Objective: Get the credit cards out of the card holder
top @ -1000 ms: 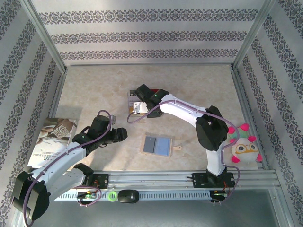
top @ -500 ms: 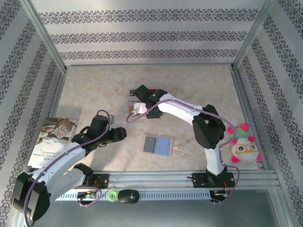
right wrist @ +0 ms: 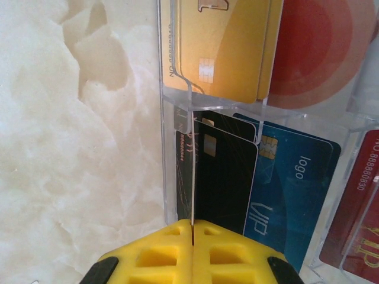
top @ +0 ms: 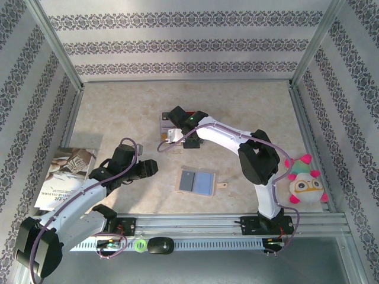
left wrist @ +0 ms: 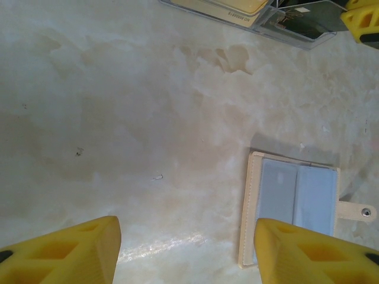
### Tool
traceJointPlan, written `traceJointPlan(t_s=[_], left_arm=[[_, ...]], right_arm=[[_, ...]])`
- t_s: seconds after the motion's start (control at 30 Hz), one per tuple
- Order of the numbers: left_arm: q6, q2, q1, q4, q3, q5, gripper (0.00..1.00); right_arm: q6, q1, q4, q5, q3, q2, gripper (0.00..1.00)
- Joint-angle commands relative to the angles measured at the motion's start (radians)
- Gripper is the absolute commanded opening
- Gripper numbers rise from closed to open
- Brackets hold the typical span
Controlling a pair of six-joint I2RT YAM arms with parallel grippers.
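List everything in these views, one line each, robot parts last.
Marbled beige table: one, the work surface.
Tan-brown folding card holder: one, grey-blue inside, open flat on the table between the arms.
Clear plastic card tray: one, transparent, far centre of the table.
Flat plastic cards: at least two gold; orange-red, blue, dark red, one each, in the tray's compartments.
Black chip cards: at least two, black, one held at the tray.
Printed paper booklet: one, white and brown, table's left edge.
Round plush toy: one, white with pink spikes, table's right edge.
Small green ring: one, on the near rail.
Left tool: one, yellow fingers, open, above bare table left of the holder.
Right tool: one, yellow fingers, shut on a black chip card.
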Motion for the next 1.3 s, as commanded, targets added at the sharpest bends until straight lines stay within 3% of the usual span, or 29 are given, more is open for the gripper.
traceJointPlan(t_s=[0.0,0.1,0.3,0.43,0.67,0.77,1.07,1.27], left_arm=[[0.016,-0.014,0.019,-0.002,-0.013,0.01,0.61],[0.016,-0.017,0.021,0.0,-0.014,0.015,0.61],[0.012,-0.021,0.023,0.004,-0.021,0.024,0.61],[0.005,-0.021,0.027,0.014,-0.031,0.029,0.61],[0.003,-0.038,0.029,0.015,-0.031,0.036,0.62],[0.002,-0.063,0.028,0.018,-0.032,0.025,0.65],[-0.011,-0.082,0.028,0.043,-0.044,0.006,0.69],[-0.014,-0.086,0.029,0.046,-0.064,0.017,0.69]], right_arm=[[0.023,-0.01,-0.035,-0.022,0.025,0.019,0.0],[0.027,-0.011,-0.012,0.005,0.022,0.021,0.01],[0.027,-0.008,0.101,0.064,-0.015,-0.017,0.21],[0.028,-0.006,0.161,0.099,-0.023,-0.032,0.28],[0.08,0.002,0.265,0.137,-0.035,-0.073,0.29],[0.195,0.011,0.314,0.104,-0.06,-0.149,0.3],[0.887,0.032,0.312,-0.214,-0.353,-0.38,0.35],[1.047,0.159,0.255,-0.304,-0.545,-0.416,0.36]])
